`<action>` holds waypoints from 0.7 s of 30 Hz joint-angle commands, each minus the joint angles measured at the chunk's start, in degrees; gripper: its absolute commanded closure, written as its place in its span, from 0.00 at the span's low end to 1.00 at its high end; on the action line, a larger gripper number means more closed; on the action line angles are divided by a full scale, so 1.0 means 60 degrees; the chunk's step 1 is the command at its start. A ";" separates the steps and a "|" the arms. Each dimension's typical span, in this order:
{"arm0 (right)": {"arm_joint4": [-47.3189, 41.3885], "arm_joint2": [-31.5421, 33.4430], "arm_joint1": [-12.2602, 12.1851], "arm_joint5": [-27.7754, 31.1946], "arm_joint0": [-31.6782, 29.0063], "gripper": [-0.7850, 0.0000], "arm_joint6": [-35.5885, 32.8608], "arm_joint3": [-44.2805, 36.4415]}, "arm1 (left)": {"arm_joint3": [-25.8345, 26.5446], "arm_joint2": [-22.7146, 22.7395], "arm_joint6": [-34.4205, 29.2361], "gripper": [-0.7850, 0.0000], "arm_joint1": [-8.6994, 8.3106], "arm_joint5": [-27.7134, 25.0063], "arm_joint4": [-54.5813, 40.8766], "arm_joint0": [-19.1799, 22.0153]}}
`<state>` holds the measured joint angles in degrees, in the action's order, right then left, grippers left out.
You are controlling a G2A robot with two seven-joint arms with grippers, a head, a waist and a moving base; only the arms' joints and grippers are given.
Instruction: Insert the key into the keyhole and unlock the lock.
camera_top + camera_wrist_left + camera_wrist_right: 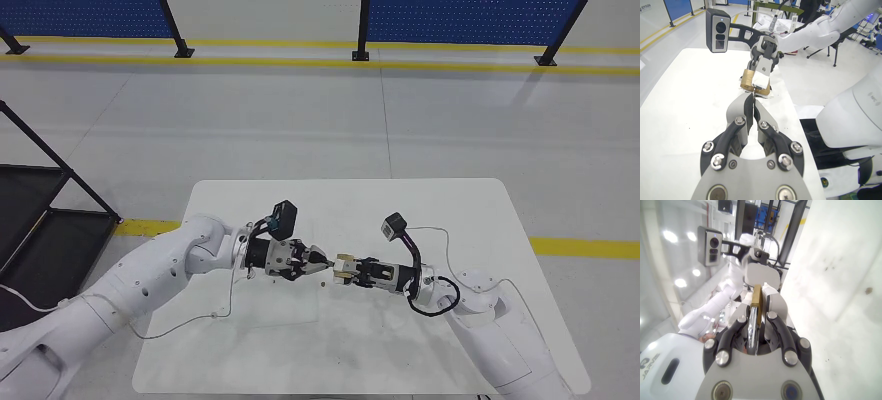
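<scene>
A brass padlock (747, 79) is held off the white table (450, 210) by my right gripper (347, 268), which is shut on its body with white-padded fingers (760, 79). In the right wrist view the padlock (757, 294) sits edge-on between the right gripper's (759, 288) fingers, its chrome shackle (752, 321) pointing back toward the wrist. My left gripper (754, 97) is shut on a thin metal key (754, 92), whose tip meets the padlock's lower face. From above, the left gripper (316, 260) faces the right one, nearly touching it over the table's middle.
A thin cable (190, 322) lies on the table near the left arm. A black metal rack (40, 220) stands off the table's left side. Blue barriers (460, 20) line the far floor. A small dark speck (325, 285) lies under the grippers.
</scene>
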<state>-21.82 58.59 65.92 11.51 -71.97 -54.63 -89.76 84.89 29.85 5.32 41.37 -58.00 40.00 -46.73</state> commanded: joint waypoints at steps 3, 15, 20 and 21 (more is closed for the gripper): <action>0.0000 0.0000 0.0000 0.0000 0.0000 1.00 0.0000 0.0000 | -0.0128 -0.0538 0.0870 1.00 -0.0110 0.0000 0.0442 0.0314; 0.0000 0.0000 0.0000 0.0000 0.0000 1.00 0.0000 0.0000 | -0.0554 -0.1922 0.2689 1.00 -0.0321 0.0000 0.1271 0.1211; 0.0000 0.0000 0.0000 0.0000 0.0000 1.00 0.0000 0.0000 | -0.0771 -0.2380 0.3235 0.62 -0.0435 0.0000 0.1406 0.1445; 0.0000 0.0000 0.0000 0.0000 0.0000 1.00 0.0000 0.0000 | -0.0810 -0.2475 0.3327 0.24 -0.0465 0.0000 0.1388 0.1478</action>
<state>-21.82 58.59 65.92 11.51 -71.97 -54.63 -89.76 80.34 15.68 24.60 38.78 -58.00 48.45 -38.07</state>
